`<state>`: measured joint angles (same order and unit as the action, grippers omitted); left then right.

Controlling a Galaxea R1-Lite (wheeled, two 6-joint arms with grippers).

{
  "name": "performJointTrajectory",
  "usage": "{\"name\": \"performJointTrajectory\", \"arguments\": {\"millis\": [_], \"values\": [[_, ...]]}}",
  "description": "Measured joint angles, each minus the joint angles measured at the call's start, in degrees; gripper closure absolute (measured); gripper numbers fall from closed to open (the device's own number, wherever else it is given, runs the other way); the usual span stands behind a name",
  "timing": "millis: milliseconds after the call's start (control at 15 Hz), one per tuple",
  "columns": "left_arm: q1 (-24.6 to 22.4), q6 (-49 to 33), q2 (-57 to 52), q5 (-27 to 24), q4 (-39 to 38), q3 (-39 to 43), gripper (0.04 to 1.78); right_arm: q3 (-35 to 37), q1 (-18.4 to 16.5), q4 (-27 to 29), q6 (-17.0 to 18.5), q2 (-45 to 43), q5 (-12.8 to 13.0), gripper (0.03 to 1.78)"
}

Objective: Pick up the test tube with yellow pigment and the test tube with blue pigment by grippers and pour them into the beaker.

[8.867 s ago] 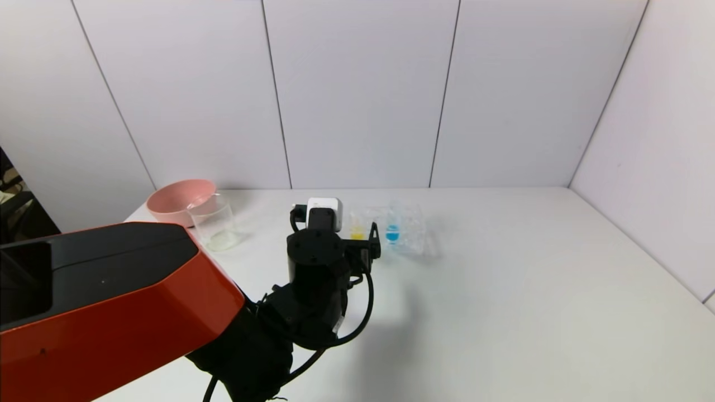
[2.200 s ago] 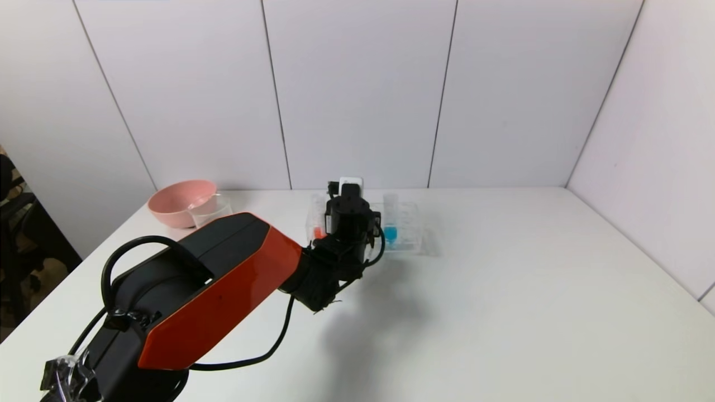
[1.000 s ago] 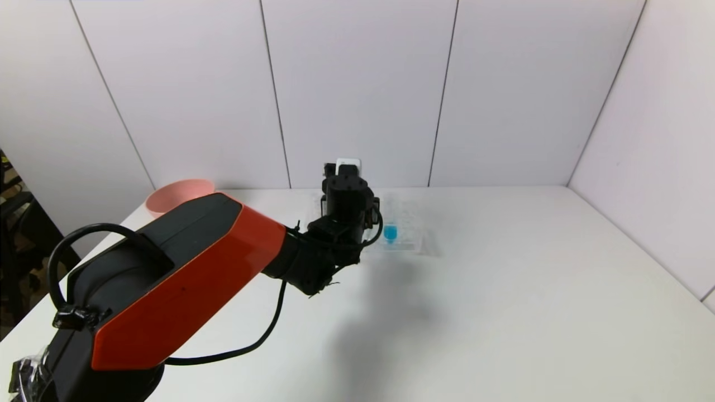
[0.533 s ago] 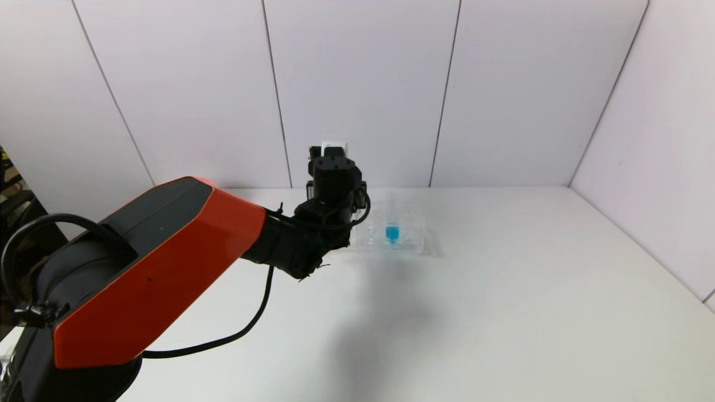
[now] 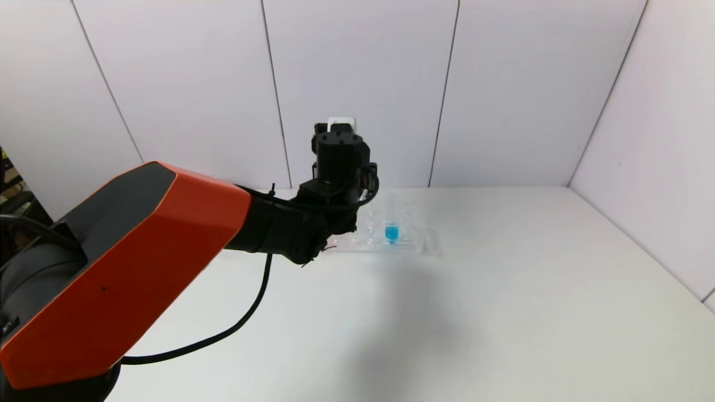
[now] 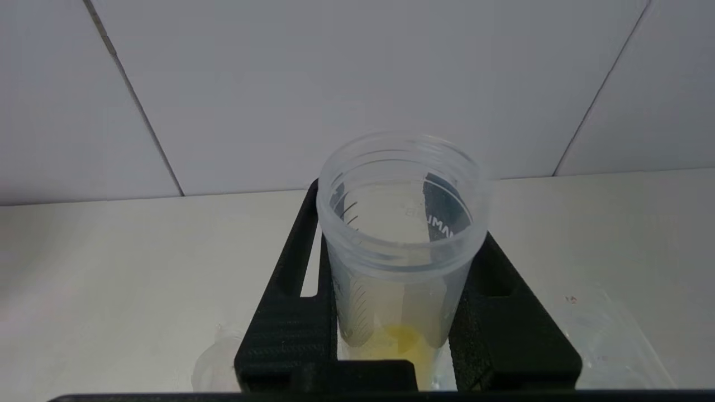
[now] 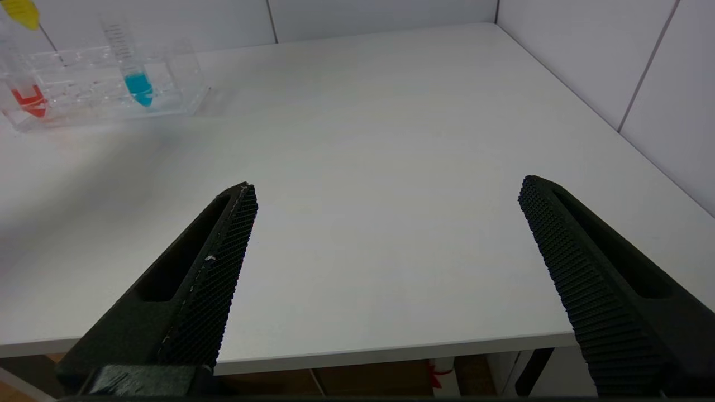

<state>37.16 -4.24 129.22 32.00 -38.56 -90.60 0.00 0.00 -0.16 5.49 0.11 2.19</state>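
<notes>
- While raised above the clear rack (image 5: 391,237), the left gripper (image 6: 399,279) was clamped on the test tube with yellow pigment (image 6: 399,245), held upright, yellow at its lower tip.
- Inside the rack, on the white table (image 5: 503,290), stood the test tube with blue pigment (image 5: 392,226); a red-tipped tube (image 7: 28,95) stood at the other end.
- Low at the table's near edge, the right gripper (image 7: 385,262) had its fingers spread wide, holding nothing.
</notes>
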Motion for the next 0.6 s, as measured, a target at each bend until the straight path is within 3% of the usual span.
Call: {"name": "performJointTrajectory", "arguments": {"millis": [600], "values": [[0.0,-0.1,-7.1,-1.4,9.5,-1.2,1.27,0.0,0.0,0.0,0.0,0.0,0.0,0.1]]}}
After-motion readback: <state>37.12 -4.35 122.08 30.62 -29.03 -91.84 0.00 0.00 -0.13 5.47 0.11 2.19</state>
